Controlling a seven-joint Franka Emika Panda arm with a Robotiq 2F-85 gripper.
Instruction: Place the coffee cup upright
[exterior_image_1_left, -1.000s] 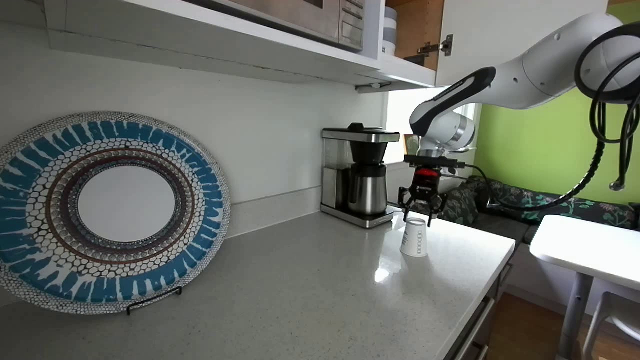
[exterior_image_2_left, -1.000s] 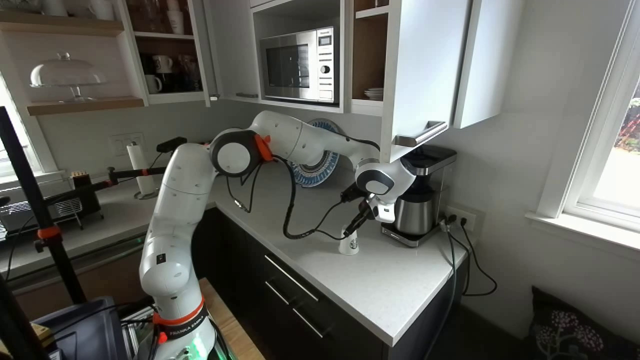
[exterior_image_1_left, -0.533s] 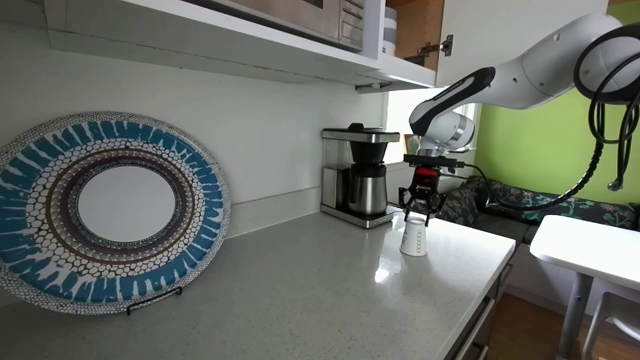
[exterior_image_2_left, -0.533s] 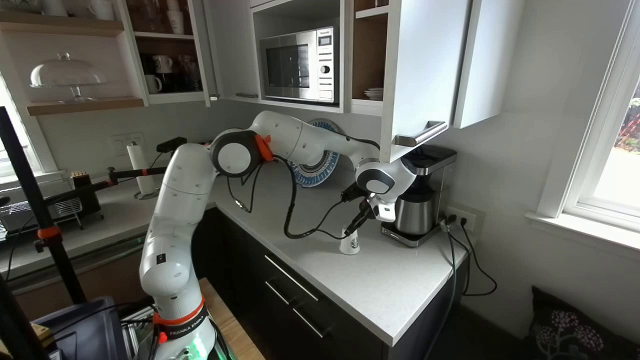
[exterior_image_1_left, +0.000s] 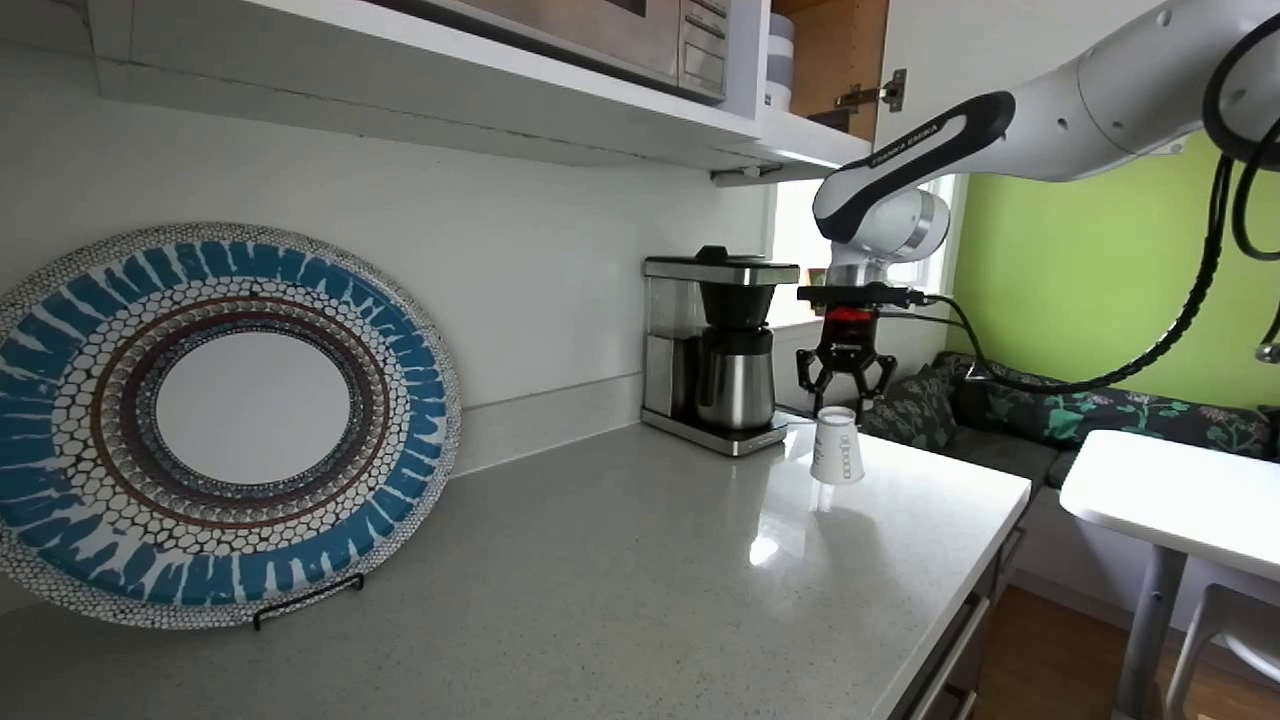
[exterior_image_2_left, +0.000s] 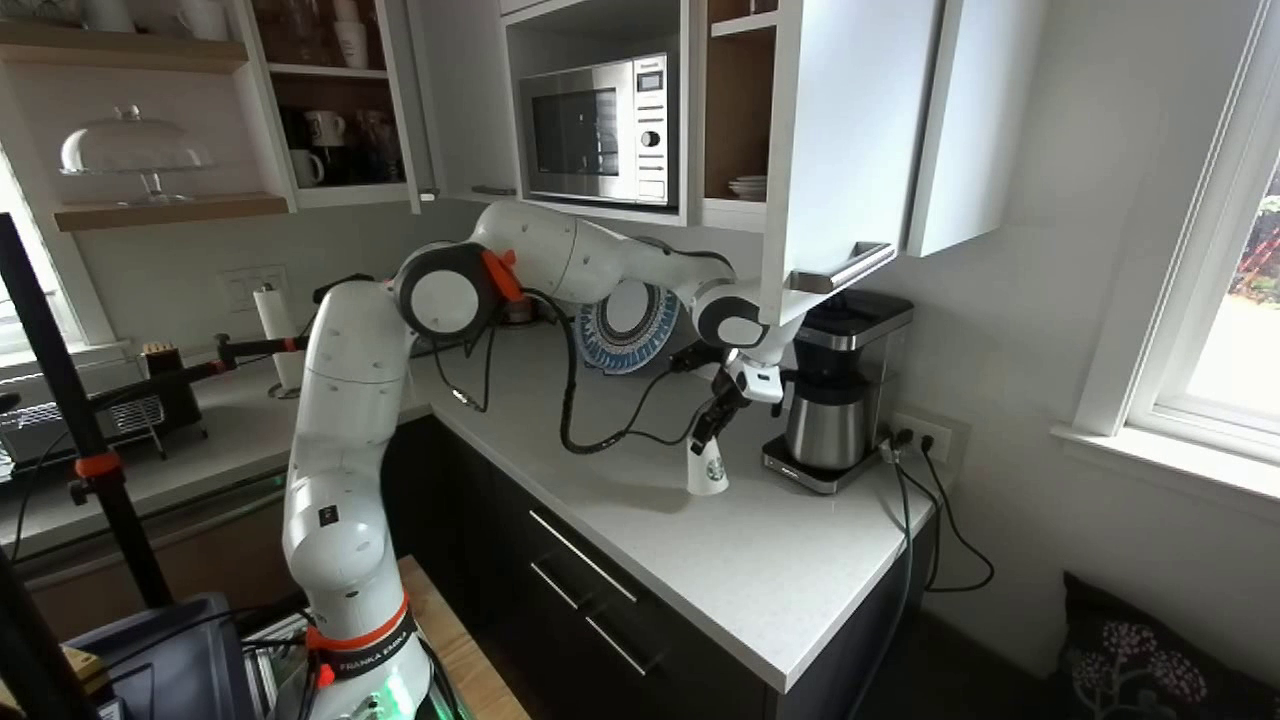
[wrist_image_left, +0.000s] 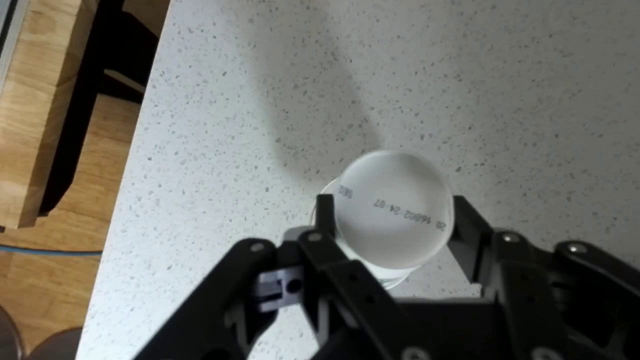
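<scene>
Cup (exterior_image_1_left: 837, 455) is being clamped base-up by the claw (wrist_image_left: 391, 211). Digits (wrist_image_left: 409, 215) are being shown only in the wrist view, a logo (exterior_image_2_left: 714, 469) in an exterior view.

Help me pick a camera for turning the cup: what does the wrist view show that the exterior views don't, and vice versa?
Only the wrist view shows the dark printed characters on the round base of the white tapered paper cup, plus a thin blue cable.

Only the exterior views show the black-and-steel coffee maker, the round blue-patterned disc and the jointed white robot arm.

All share the cup, held upside down by the black two-finger gripper, and the pale speckled countertop.
</scene>
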